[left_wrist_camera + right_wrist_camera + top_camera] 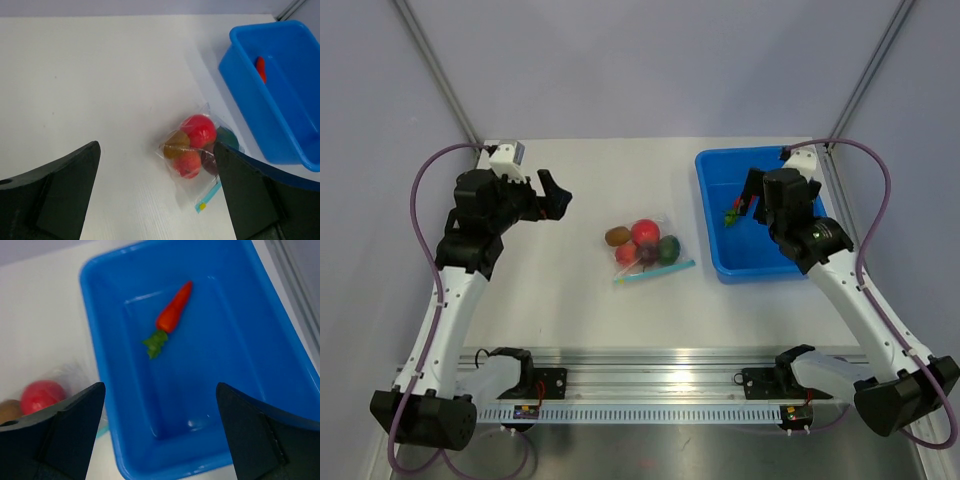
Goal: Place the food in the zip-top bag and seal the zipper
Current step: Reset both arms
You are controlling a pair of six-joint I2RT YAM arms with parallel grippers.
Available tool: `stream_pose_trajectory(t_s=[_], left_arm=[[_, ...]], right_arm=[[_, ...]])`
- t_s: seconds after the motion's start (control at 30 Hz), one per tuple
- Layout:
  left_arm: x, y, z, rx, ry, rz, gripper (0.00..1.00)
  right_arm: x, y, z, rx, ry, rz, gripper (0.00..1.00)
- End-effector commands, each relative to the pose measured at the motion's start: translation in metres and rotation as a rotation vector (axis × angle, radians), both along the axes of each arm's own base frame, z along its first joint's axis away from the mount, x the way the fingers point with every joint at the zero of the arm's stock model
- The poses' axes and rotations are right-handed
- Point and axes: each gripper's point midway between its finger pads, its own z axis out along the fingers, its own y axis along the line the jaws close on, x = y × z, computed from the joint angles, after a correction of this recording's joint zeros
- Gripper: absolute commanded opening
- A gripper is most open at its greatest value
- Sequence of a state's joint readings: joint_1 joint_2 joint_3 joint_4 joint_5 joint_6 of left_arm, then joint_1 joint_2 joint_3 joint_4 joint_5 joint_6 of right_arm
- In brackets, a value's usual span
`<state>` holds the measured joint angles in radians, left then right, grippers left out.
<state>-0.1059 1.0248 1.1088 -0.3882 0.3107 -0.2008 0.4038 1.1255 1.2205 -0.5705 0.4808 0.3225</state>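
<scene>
I'm taking the blue tray (760,272) as my reference. It sits on the white bench (590,170), and the orange carrot (174,312) lies alone inside it on the tray floor. The carrot's green top points towards the tray's left wall and nothing touches it.

My right fingers (60,435) hang above the tray's inside, spread wide and holding nothing. On the right wrist camera the carrot shows in the gap between them, well below.

The zip-top bag (646,248) lies flat on the bench left of the tray, near it but not touching. As far as I can tell the clear film wraps five pieces:
- a red round (644,231)
- a brown round (617,236) on the side farthest from the tray
- a green round (668,247) on the side nearest the tray
- a pink round (627,254)
- a dark purple round (648,255) tucked between the others

The teal zipper (655,273) runs along the bag's near edge. One end reaches towards the tray's near left corner. The left wrist camera shows a small yellow tab (202,205) at an end of the strip. I cannot tell whether the strip is pressed closed.

My left fingers (60,195) are well to the left of the tray, beyond the bag. They are raised off the bench, released wide and empty, and aimed towards the bag.
</scene>
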Motion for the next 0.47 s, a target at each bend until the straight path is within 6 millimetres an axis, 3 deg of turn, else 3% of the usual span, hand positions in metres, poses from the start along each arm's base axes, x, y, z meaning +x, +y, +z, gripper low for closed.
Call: stream_pose_trajectory(t_s=[0.0, 0.43], left_arm=[[-0.01, 0.014, 0.0, 0.005, 0.005, 0.088, 0.99], [-0.021, 0.017, -0.016, 0.028, 0.05, 0.092, 0.99]], right_arm=[[-0.035, -0.037, -0.025, -0.074, 0.094, -0.144, 0.99], [-0.06, -0.049, -0.017, -0.013, 0.0, -0.159, 0.99]])
